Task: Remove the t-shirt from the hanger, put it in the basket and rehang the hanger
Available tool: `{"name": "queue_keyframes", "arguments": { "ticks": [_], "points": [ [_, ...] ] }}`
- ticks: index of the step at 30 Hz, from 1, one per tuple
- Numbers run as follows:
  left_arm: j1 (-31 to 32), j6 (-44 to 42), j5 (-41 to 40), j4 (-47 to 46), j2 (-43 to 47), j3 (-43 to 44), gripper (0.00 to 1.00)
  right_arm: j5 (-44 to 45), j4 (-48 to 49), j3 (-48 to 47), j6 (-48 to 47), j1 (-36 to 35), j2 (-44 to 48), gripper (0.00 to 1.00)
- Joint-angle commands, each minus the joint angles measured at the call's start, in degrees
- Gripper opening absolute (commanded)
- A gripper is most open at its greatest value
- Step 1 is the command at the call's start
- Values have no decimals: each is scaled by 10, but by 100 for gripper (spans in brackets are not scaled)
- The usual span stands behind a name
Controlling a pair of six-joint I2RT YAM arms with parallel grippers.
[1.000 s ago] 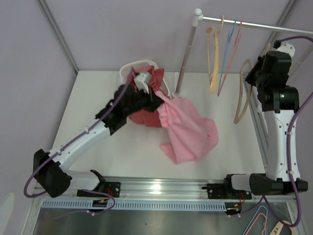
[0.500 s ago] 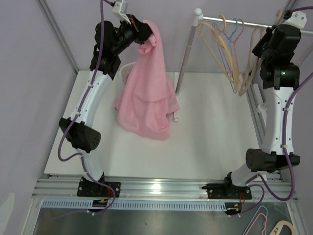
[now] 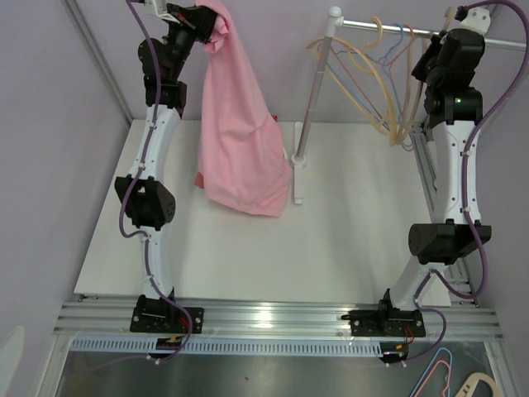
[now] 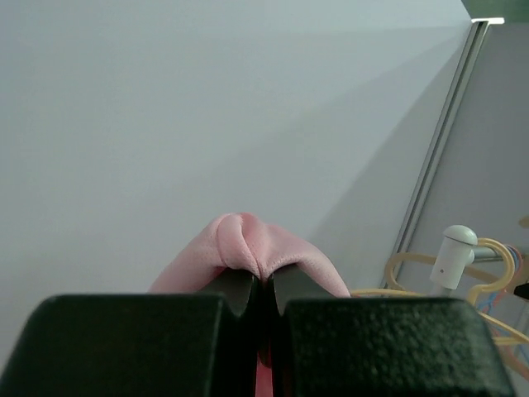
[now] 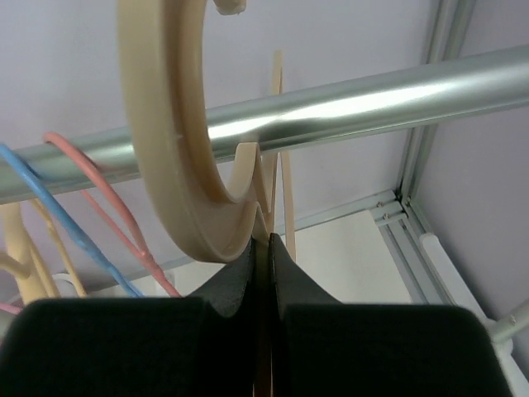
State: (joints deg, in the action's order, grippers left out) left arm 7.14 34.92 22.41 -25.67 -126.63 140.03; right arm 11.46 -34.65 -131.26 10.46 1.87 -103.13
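Note:
The pink t-shirt (image 3: 240,141) hangs free from my left gripper (image 3: 213,23), raised high at the back left; its hem reaches down to the table. In the left wrist view the jaws are shut on a fold of the pink t-shirt (image 4: 248,244). My right gripper (image 3: 442,45) is up at the metal rail (image 3: 413,33) and is shut on a beige hanger (image 5: 186,157), whose hook curves by the rail (image 5: 347,103). The hanger (image 3: 413,99) hangs bare below the rail.
Several other hangers, beige, blue and pink (image 3: 376,74), hang on the rail. The rail's upright post (image 3: 310,91) stands on a white base (image 3: 297,178) at the table's middle back, just right of the hanging t-shirt.
My left arm rose from the table to high at the back left, lifting the t-shirt until it hangs straight. My right gripper moved up to the rail with the hanger.

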Motion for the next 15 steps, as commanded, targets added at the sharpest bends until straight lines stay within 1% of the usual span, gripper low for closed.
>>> {"name": "queue_keyframes", "arguments": {
  "ticks": [1, 6, 10, 14, 15],
  "points": [
    [7, -5, -16, -76, -31, 52, 1, -37, 38, -55, -21, 2, -29, 0],
    [8, -8, -21, -48, -31, -37, 1, -102, 31, -49, -36, 1, -35, 0],
    [8, -34, -11, 21, -42, -50, 1, -136, 8, -48, -54, 2, -26, 0],
    [9, -47, -36, 80, -34, -93, 1, -170, -30, -46, -75, 12, -8, 0],
    [9, -45, -40, 111, -38, -94, 1, -178, -33, -41, -78, 18, 2, 0]
  ]
}}
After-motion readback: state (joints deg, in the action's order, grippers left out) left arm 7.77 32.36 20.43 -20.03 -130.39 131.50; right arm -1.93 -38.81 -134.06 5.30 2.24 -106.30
